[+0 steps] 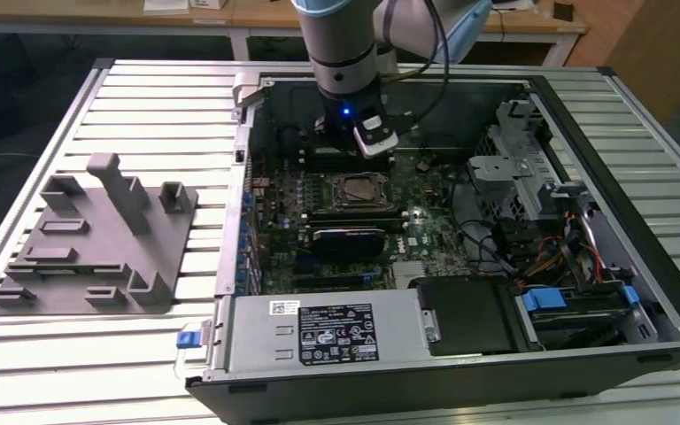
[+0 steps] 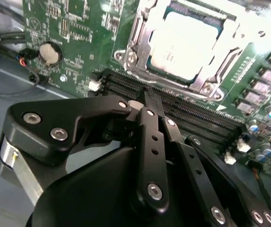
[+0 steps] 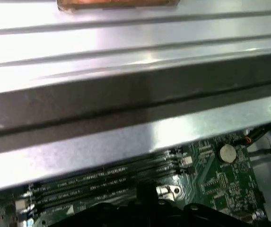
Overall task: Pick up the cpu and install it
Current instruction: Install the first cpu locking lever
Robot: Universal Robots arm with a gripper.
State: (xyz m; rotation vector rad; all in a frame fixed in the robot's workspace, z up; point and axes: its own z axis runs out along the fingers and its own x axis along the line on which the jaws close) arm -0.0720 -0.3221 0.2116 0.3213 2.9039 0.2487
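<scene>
In the socket of the computer, the cpu lies flat.
The gripper hangs just beside the socket, its fingers pressed together, holding nothing.

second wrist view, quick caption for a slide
Shut claw by the memory slots, cpu sitting in its socket on the green board just beyond

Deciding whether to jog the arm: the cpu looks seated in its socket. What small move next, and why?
Probably a short straight lift. The cpu lies flat inside the socket frame, while the gripper hangs over the memory slots beside it, fingers together with nothing between them. Rising should clear the board without brushing anything.
</scene>
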